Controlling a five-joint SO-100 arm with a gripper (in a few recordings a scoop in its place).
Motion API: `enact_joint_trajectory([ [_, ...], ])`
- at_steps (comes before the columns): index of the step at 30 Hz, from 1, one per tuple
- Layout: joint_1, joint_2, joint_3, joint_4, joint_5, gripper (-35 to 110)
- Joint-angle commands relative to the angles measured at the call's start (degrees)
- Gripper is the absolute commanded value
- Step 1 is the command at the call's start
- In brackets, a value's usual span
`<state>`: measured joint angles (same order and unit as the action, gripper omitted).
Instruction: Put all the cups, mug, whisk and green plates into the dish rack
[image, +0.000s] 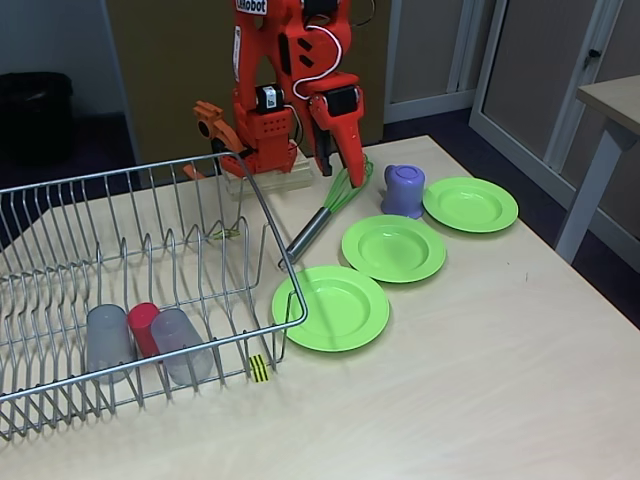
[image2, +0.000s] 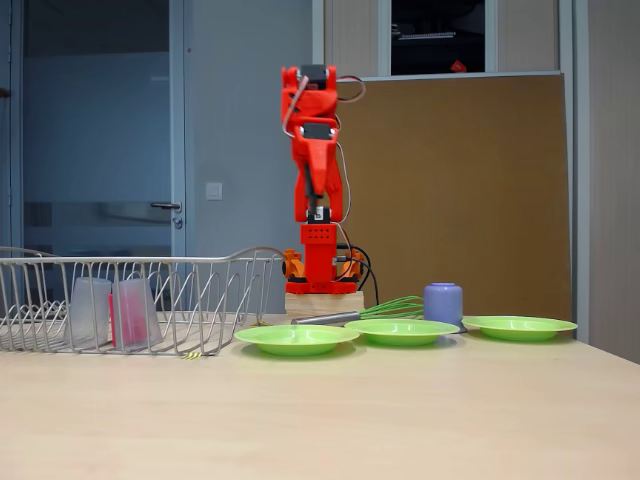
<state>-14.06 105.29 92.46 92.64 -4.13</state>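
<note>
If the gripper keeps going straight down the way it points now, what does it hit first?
Most likely the whisk: the gripper points down towards its handle, beside the nearest green plate. Depth is uncertain, so it could land on that plate instead.

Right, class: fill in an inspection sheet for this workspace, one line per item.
Surface: pale wooden table, dry, unmarked.
Job's things: two grey tumblers and a red tumbler in the silver wire dish rack; three lime-green round plates, lilac handled mug and green-wired whisk on the table.
Clutter: nothing seen.
Grippers: orange pincer above the whisk, jaw state unclear.
Cables: white wire on the arm.
Surroundings: brown board, door.
</note>
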Motion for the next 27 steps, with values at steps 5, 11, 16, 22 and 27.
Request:
enact_joint_trajectory([
  [5,-24.87,10.20,19.51,-6.86,45.70,34],
  [11,-40.25,9.93,26.10,-13.62,77.70,37],
  [16,-50.19,4.48,24.79,-19.42,100.02,39],
  [22,-54.23,-0.97,22.59,-28.30,111.45,41],
  [27,-53.53,-3.78,24.70,-34.89,111.36,41],
])
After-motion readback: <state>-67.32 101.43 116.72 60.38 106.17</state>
